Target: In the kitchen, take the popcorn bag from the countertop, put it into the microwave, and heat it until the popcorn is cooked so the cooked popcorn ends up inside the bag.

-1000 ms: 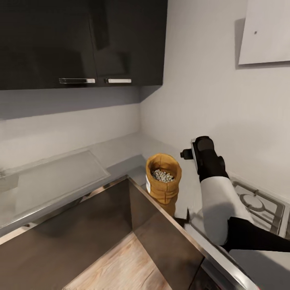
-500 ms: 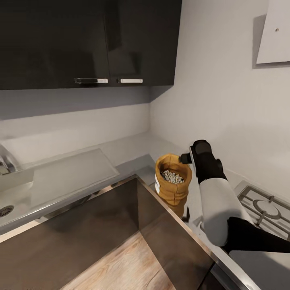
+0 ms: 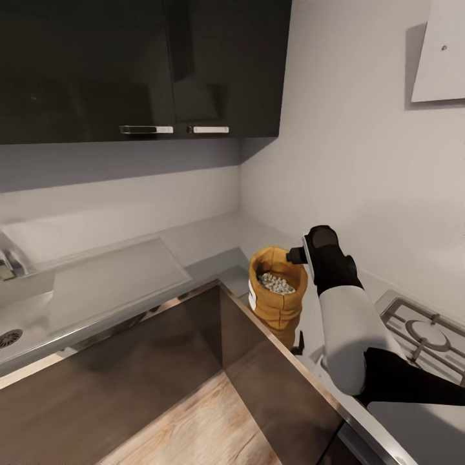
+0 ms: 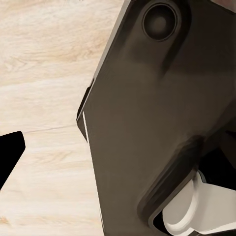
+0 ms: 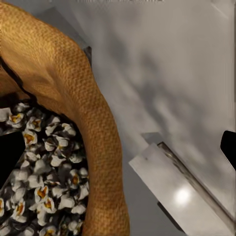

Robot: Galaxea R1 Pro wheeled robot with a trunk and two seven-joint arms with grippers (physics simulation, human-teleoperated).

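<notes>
The popcorn bag (image 3: 276, 298), a tan sack with a rolled rim, stands upright on the grey countertop (image 3: 206, 237) in the corner. Pale popcorn (image 3: 278, 283) shows at its top. My right arm (image 3: 349, 323) reaches in from the lower right, its wrist just right of the bag's rim. In the right wrist view the popcorn bag (image 5: 73, 98) is very close. My right gripper (image 5: 118, 152) is open and straddles the rim: one dark fingertip (image 5: 10, 157) is over the popcorn (image 5: 49, 162), the other is outside the bag. A dark tip of my left gripper (image 4: 9, 153) hangs over wooden floor. The microwave is out of view.
A steel gas hob (image 3: 423, 332) lies right of the bag, under my forearm. A draining board (image 3: 110, 281) and sink (image 3: 10, 336) sit at the left. Dark wall cabinets (image 3: 142, 64) hang above. Glossy dark base cabinets (image 3: 161, 361) stand below the steel counter edge, with wooden floor (image 3: 194, 426) beneath.
The camera has turned left, so the whole scene has shifted right. My right wrist has come closer to the bag's rim. The bag has stayed where it was.
</notes>
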